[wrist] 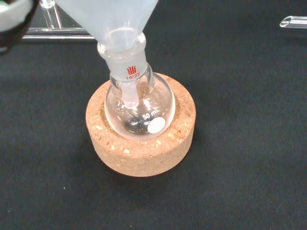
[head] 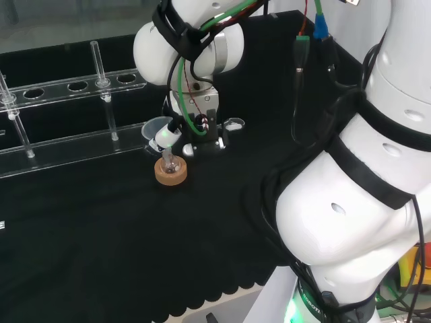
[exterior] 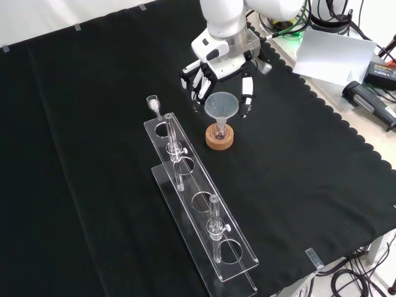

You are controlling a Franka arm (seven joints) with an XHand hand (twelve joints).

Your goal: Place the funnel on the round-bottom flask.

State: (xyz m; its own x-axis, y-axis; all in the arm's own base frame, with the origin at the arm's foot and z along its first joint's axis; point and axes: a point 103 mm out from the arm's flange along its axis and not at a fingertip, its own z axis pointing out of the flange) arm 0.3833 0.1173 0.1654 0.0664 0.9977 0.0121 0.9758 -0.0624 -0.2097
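Sitting in the flask neck, the funnel has its stem down inside; flask rests on a cork ring on the desk. Robot hand hovers just behind the funnel, fingers spread around its cone, whether touching I cannot tell. Risk: a finger catching the rim on withdrawal, tipping funnel out or toppling the flask toward the nearby tube rack.

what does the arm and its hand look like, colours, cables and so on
The arm is glossy white with rounded, bulbous links and black bands at the joints. Green, red and black cables run along it, looping near the wrist. The hand is black and white: a white housing with black fingers that carry white segments.
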